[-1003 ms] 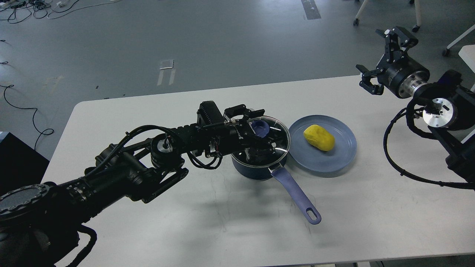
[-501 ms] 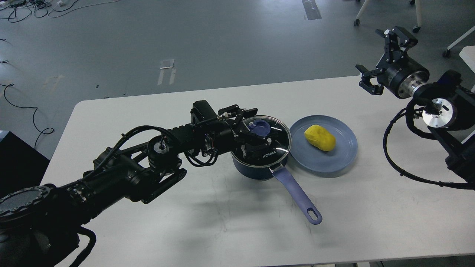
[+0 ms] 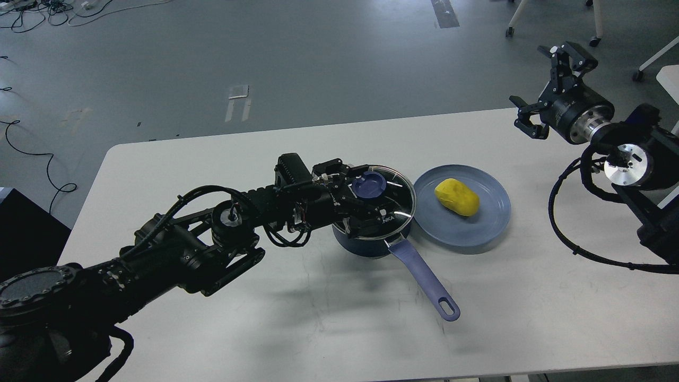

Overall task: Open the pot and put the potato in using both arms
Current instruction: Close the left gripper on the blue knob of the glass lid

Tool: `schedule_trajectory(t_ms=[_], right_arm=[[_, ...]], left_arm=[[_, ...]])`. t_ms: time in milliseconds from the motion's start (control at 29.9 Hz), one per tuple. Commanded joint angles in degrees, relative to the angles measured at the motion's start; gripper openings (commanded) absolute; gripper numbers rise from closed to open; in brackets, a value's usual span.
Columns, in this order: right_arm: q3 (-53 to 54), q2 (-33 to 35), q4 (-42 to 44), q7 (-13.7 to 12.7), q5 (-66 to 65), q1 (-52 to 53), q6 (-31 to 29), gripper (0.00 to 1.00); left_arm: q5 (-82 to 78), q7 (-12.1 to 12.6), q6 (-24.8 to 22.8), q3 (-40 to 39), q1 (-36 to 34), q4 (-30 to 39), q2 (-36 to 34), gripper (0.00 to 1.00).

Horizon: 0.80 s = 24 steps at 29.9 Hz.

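The dark navy pot (image 3: 366, 245) stands mid-table with its glass lid (image 3: 397, 204) on it and its lavender-blue handle (image 3: 424, 281) pointing toward the front right. The lid has a blue knob (image 3: 370, 185). My left gripper (image 3: 358, 194) is open at the lid's left side, one finger (image 3: 339, 168) beyond the knob and the other nearer to me. I cannot tell whether it touches the knob. The yellow potato (image 3: 456, 197) lies on a blue-grey plate (image 3: 477, 231) right of the pot. My right gripper (image 3: 546, 87) is open and empty, high over the table's far right corner.
The plate nearly touches the pot's right side. The white table (image 3: 265, 329) ends just behind the pot and plate at its far edge. My right arm's cable (image 3: 570, 233) loops low over the table's right end.
My left gripper has drawn back a little to the left and lowered at the lid, so more of the blue knob shows. The pot, lid and potato stay put. The right arm has barely moved.
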<state>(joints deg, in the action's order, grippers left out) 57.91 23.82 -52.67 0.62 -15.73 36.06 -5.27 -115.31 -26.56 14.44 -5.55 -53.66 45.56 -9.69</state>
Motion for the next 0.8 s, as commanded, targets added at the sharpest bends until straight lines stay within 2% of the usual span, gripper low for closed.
schedule_trajectory(t_ms=[0,234,401,468,535,602,635,769], right_arm=[[0.01,0.0,0.02,0.0,0.0,-0.03,0.0,1.0],[0.01,0.0,0.02,0.08,0.0,-0.03,0.0,1.0],[-0.08,0.09,0.02,0.08,-0.09,-0.2,0.0,1.0],[-0.08,0.09,0.02,0.08,0.0,-0.38,0.0,1.0],[-0.08,0.18,0.02,0.08,0.0,-0.38,0.0,1.0],[-0.08,0.18,0.02,0.08,0.0,-0.47,0.0,1.0],[-0.08,0.18,0.02,0.08,0.0,-0.47,0.0,1.0],[-0.08,0.09,0.11,0.08,-0.09,-0.73,0.0,1.0]], left_arm=[[0.09,0.01,0.06,0.1,0.14,-0.38,0.02,0.98],[0.35,0.36,0.15,0.1,0.14,-2.22,0.11,0.98],[1.06,0.19,0.06,0.19,0.49,-2.31,0.11,0.92],[1.06,0.1,0.15,0.19,0.49,-2.31,0.11,0.86],[1.06,-0.07,0.06,0.19,0.58,-2.31,0.02,0.69],[1.06,-0.07,0.15,0.19,0.58,-2.31,0.02,0.57],[1.06,-0.07,0.06,0.19,0.49,-2.31,0.02,0.48],[1.05,-0.16,0.06,0.19,0.49,-2.31,0.02,0.43]])
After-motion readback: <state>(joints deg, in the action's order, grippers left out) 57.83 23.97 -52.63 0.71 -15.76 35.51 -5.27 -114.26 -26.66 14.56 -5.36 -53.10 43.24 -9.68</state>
